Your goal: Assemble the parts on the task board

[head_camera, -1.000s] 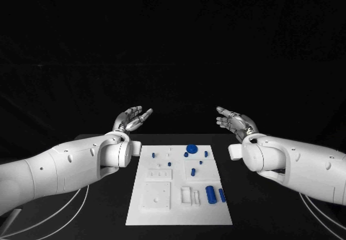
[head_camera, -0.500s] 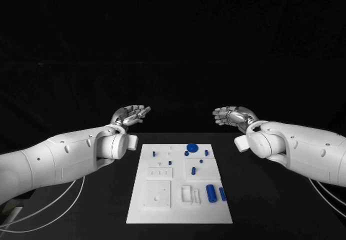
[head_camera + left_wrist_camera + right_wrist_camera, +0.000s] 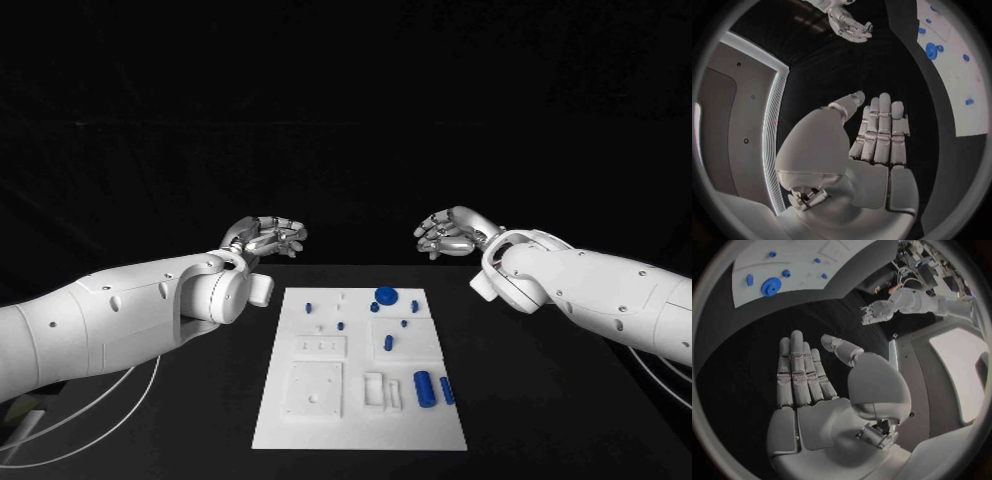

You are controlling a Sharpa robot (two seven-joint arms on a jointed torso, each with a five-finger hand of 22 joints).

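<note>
The white task board (image 3: 361, 415) lies in the middle of the black table. On it are several blue parts: a round disc (image 3: 385, 295) at the far end, small pegs such as one (image 3: 387, 343) mid-board, and a thick cylinder (image 3: 423, 388) near the front right. My left hand (image 3: 267, 237) hovers beyond the board's far left corner and holds nothing. My right hand (image 3: 454, 233) hovers beyond the far right corner, also holding nothing. In the wrist views, my left hand (image 3: 876, 132) and right hand (image 3: 804, 375) have their fingers stretched out side by side, thumbs apart.
The board (image 3: 957, 75) and its disc (image 3: 931, 50) lie off to the side of my left hand, with my right hand (image 3: 849, 25) opposite. The right wrist view shows the board (image 3: 798, 267), the disc (image 3: 771, 287) and my left hand (image 3: 876, 312). White cables (image 3: 87, 420) hang at the table's left.
My right hand has sunk a little and turned, while my left hand has turned only slightly, above the far end of the table. The board and parts have not moved.
</note>
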